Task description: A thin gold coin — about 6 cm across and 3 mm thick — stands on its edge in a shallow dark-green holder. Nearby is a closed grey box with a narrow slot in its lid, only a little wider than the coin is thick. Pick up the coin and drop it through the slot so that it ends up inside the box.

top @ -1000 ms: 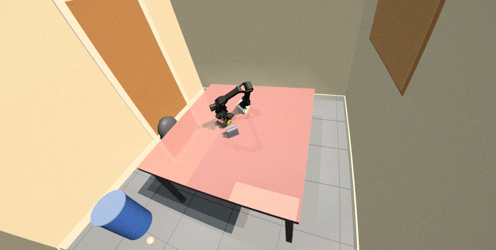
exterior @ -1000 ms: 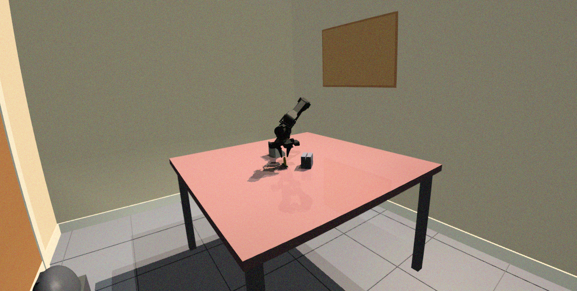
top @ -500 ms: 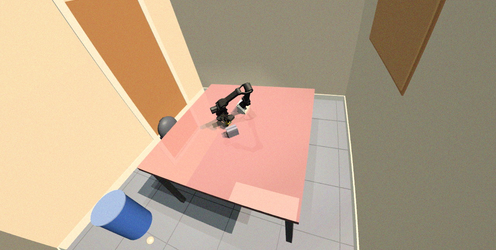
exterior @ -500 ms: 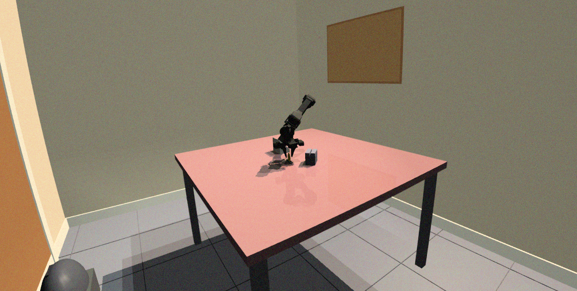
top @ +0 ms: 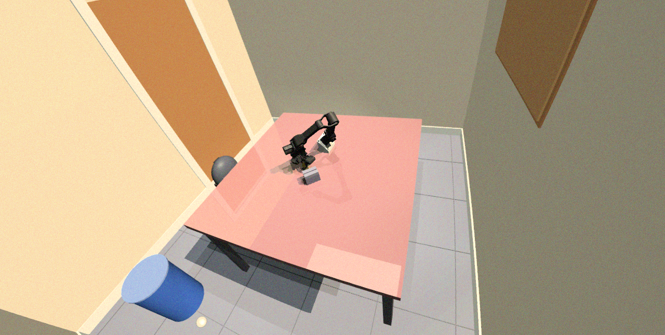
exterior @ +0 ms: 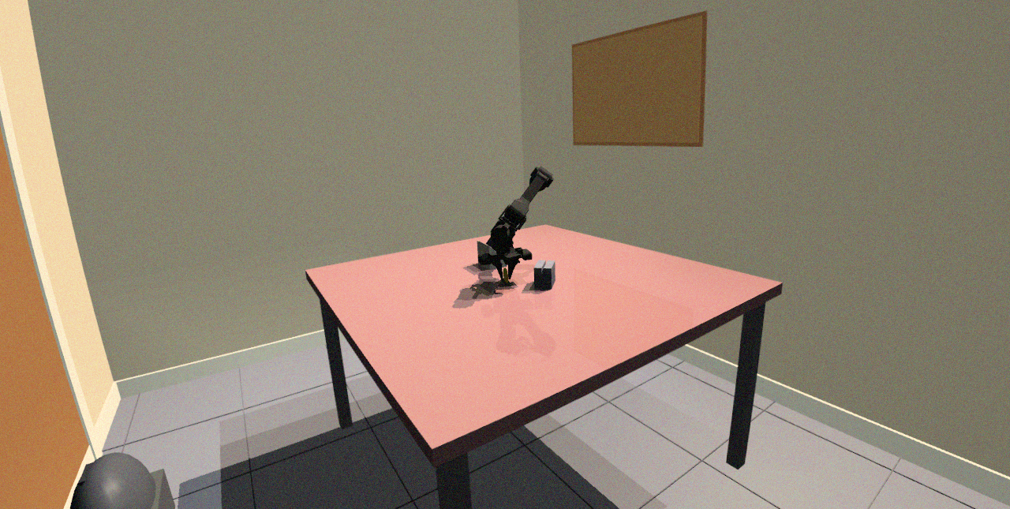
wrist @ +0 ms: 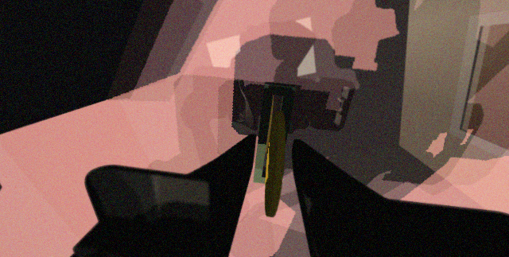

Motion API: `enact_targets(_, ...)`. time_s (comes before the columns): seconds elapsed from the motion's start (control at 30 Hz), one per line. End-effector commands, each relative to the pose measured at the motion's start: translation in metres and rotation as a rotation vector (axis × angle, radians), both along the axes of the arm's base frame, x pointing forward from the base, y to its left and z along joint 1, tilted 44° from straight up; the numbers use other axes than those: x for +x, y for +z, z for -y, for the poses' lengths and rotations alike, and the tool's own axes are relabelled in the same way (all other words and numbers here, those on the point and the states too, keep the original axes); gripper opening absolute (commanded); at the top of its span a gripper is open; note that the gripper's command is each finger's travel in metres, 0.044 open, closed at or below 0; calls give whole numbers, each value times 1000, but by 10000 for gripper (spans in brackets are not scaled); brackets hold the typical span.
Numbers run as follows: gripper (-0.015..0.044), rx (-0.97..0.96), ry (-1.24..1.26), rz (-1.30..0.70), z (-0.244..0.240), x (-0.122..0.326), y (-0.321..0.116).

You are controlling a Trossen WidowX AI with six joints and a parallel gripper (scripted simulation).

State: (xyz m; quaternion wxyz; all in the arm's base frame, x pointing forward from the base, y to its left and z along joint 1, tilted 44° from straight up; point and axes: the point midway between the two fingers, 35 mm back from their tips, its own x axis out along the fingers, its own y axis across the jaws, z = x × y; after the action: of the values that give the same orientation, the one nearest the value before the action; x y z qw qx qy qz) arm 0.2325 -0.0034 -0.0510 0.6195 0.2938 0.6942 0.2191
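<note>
The gold coin [wrist: 275, 169] [exterior: 505, 272] stands on its edge in the dark-green holder [wrist: 259, 153], seen nearly edge-on in the wrist view. My gripper [wrist: 274, 138] [exterior: 505, 280] is low over the holder, pointing down, with one finger on each side of the coin. The fingers are partly closed but still open: a narrow gap shows between the coin and each finger. In the top view the arm hides most of the coin and holder. The grey box [top: 311, 176] [exterior: 544, 275] with its slotted lid stands close beside them. Its dark side fills the upper left of the wrist view.
The pink table [top: 362, 221] [exterior: 592, 322] carries the arm, whose pale base [top: 326, 147] stands behind the holder and box in the top view. A blue bin [top: 174, 293] and a small pale ball [top: 201, 321] are on the floor. A dark grey ball [top: 224, 168] [exterior: 116, 484] is beyond the table edge.
</note>
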Motion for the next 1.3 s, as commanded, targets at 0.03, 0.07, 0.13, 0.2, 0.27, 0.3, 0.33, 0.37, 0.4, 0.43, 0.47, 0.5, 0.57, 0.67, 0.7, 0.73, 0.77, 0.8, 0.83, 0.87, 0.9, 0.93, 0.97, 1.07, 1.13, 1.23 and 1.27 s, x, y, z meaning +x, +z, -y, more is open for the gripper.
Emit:
enact_targets(0.03, 3, 8, -3, -9, -3, -2, -1)
enact_targets(0.07, 0, 8, -3, -9, -3, -2, -1)
enact_targets(0.13, 0, 8, -3, -9, -3, -2, -1)
enact_targets(0.2, 0, 8, -3, -9, -3, -2, -1)
enact_targets(0.27, 0, 8, -3, -9, -3, -2, -1)
enact_targets(0.3, 0, 8, -3, -9, -3, -2, -1)
enact_targets(0.33, 0, 8, -3, -9, -3, -2, -1)
enact_targets(0.37, 0, 8, -3, -9, -3, -2, -1)
enact_targets(0.4, 0, 8, -3, -9, -3, -2, -1)
enact_targets(0.43, 0, 8, -3, -9, -3, -2, -1)
enact_targets(0.47, 0, 8, -3, -9, -2, -2, 0)
enact_targets(0.5, 0, 7, -3, -9, 0, -1, 1)
enact_targets(0.57, 0, 6, -3, -9, 3, 0, 4)
enact_targets(0.67, 0, 5, -4, -9, 9, 1, 9)
enact_targets(0.7, 0, 5, -4, -9, 10, 2, 10)
enact_targets(0.73, 0, 4, -4, -9, 12, 2, 12)
enact_targets(0.77, 0, 4, -4, -9, 14, 3, 13)
enact_targets(0.8, 0, 4, -4, -9, 16, 3, 15)
enact_targets(0.83, 0, 3, -4, -9, 17, 3, 17)
enact_targets(0.87, 0, 3, -4, -9, 19, 4, 18)
enact_targets(0.9, 0, 3, -4, -9, 21, 4, 20)
enact_targets(0.93, 0, 3, -4, -9, 23, 4, 22)
enact_targets(0.97, 0, 3, -4, -9, 24, 5, 23)
enact_targets(1.07, 0, 2, -4, -9, 29, 5, 29)
enact_targets(1.13, 0, 2, -4, -10, 33, 6, 32)
enact_targets(1.23, 0, 2, -4, -10, 38, 6, 37)
enact_targets(1.27, 0, 2, -4, -10, 40, 6, 39)
